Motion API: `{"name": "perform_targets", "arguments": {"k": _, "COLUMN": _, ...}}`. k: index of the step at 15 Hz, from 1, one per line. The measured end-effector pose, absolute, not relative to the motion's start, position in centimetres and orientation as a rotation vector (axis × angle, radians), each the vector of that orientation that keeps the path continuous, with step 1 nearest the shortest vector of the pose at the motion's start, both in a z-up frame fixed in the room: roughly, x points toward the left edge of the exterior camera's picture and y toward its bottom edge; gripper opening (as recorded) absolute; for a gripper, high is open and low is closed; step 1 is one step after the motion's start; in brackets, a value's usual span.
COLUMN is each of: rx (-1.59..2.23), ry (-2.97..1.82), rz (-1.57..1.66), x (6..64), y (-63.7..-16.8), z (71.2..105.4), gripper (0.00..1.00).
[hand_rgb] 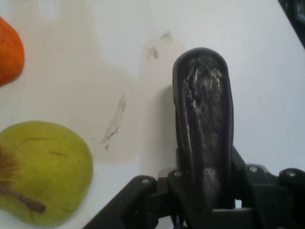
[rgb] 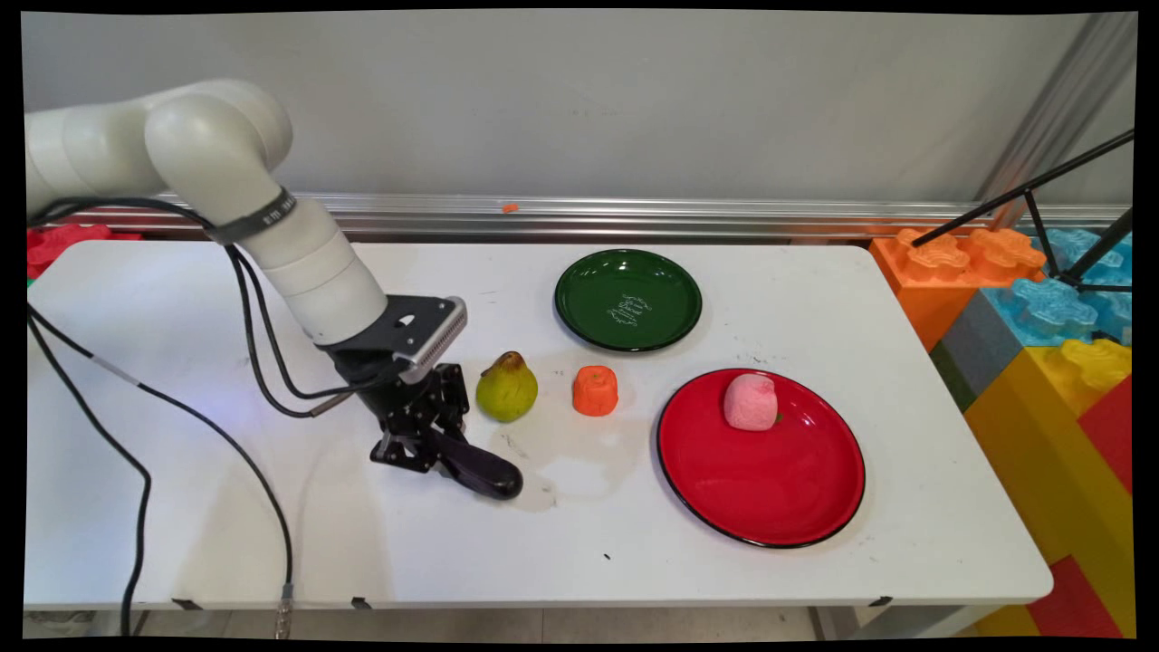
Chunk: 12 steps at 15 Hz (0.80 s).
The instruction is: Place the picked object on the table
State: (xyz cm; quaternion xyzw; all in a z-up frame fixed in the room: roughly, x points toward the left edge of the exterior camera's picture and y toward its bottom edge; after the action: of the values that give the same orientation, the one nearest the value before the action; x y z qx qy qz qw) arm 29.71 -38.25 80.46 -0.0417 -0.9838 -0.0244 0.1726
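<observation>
My gripper (rgb: 433,445) is low over the table's left middle, shut on a dark purple eggplant (rgb: 480,471) that is held just above the white table (rgb: 272,543) and sticks out to the right. In the hand view the eggplant (hand_rgb: 204,114) runs up from between the fingers. A yellow-green pear (rgb: 507,388) stands just behind the gripper; it shows in the hand view as a pear (hand_rgb: 45,169) at lower left. An orange fruit-shaped toy (rgb: 595,391) stands to the pear's right, and the orange toy (hand_rgb: 8,50) is at the hand view's left edge.
A green plate (rgb: 589,303) sits at the back middle. A red plate (rgb: 770,484) lies to the right with a pink toy (rgb: 751,401) on its far side. Big coloured blocks (rgb: 1041,308) and black tripod legs (rgb: 1041,195) stand past the table's right edge.
</observation>
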Motion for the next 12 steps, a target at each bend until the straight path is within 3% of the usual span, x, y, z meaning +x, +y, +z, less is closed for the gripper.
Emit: {"name": "perform_targets", "arguments": {"k": 12, "rx": -0.058, "ry": -2.699, "rz": -0.125, "x": 30.3, "y": -38.1, "z": 77.5, "gripper": 0.0}}
